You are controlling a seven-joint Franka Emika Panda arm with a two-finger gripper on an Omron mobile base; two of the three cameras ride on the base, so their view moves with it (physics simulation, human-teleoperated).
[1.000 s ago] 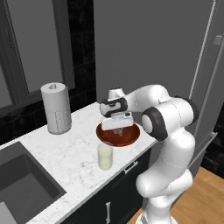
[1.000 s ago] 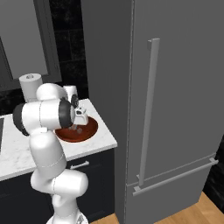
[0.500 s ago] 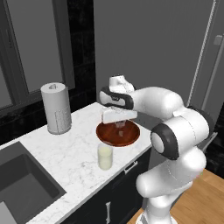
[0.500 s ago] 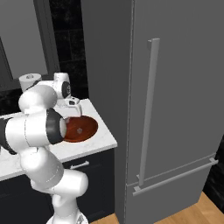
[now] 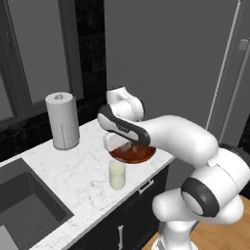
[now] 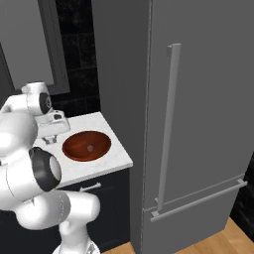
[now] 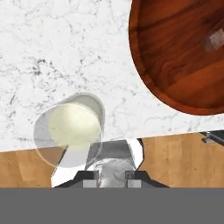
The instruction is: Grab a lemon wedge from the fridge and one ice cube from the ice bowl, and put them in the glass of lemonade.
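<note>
Lemonade glass point(image 5: 116, 175): one, upright on the white marble counter point(image 5: 63, 180), just in front of the ice bowl point(image 6: 87, 146). One reddish-brown wooden bowl, near the counter's corner beside the fridge point(image 6: 198, 99). One ice cube point(image 7: 215, 40) lying inside the bowl, pale and small. One fridge, doors shut, long bar handle point(image 6: 167, 126) vertical. One white paper roll point(image 5: 63, 120) standing at the counter's back, well apart from the glass. One dark sink point(image 5: 24, 207) at the left. Arm bent forward over the counter, forearm level, hand pointing down above the spot between glass and bowl. Gripper point(image 7: 111, 176) closed on an ice cube, held between the parted tips.
</note>
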